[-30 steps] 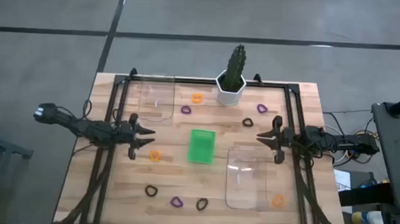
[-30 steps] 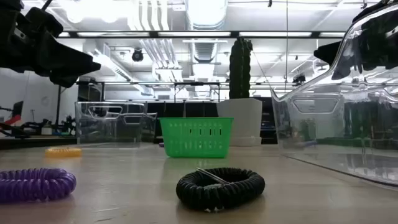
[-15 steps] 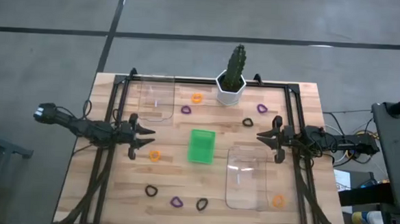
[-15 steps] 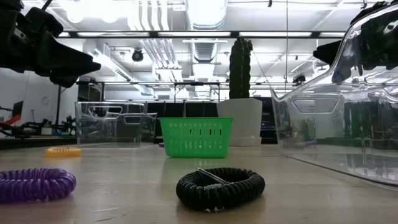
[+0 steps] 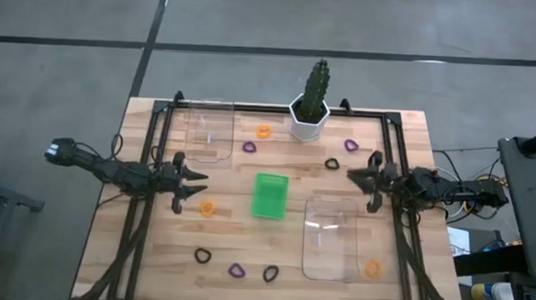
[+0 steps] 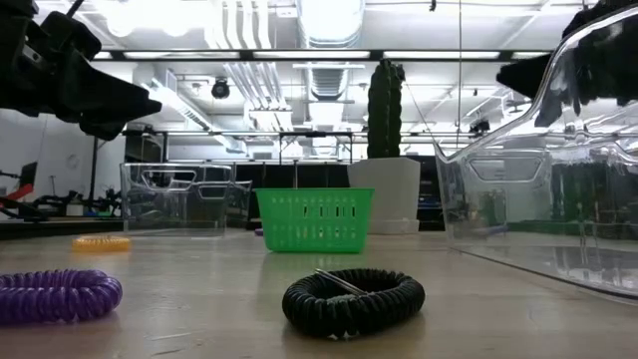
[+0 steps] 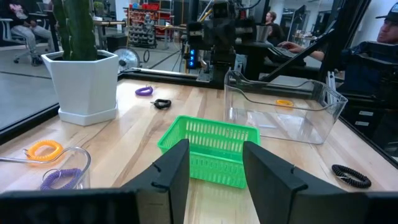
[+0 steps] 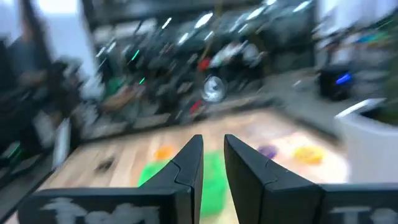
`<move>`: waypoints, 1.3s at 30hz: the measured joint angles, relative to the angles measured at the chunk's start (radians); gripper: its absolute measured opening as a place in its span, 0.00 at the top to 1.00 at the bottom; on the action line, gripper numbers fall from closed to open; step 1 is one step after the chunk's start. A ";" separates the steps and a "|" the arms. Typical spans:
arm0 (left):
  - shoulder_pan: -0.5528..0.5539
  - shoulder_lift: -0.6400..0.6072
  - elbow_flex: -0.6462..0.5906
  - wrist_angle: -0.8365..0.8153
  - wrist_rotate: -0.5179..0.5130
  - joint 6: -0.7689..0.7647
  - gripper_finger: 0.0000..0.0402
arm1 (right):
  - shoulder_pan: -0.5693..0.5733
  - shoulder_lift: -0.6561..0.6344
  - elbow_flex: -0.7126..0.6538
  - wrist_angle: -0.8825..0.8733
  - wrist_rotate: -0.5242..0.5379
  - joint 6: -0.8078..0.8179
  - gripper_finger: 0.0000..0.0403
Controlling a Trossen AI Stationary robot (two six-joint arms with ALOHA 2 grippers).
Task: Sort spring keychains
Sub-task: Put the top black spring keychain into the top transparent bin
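Along the bench's near edge: black (image 5: 203,255), purple (image 5: 236,270) and black (image 5: 271,273) spring keychains, plus an orange one (image 5: 373,268) by the near-right corner. Mid-bench, left gripper (image 5: 191,178) hovering by the left edge, fingers spread, holding nothing, another orange (image 5: 207,207) just beside. Right gripper (image 5: 356,181) by the right edge, fingers nearly together, nothing in them. Toward the far edge, more orange (image 5: 264,131), purple (image 5: 249,147), purple (image 5: 350,144) and black (image 5: 332,163).
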 joint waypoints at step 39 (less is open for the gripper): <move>0.000 0.000 0.000 0.027 -0.003 -0.008 0.65 | -0.466 0.920 0.803 -1.002 0.069 0.483 0.50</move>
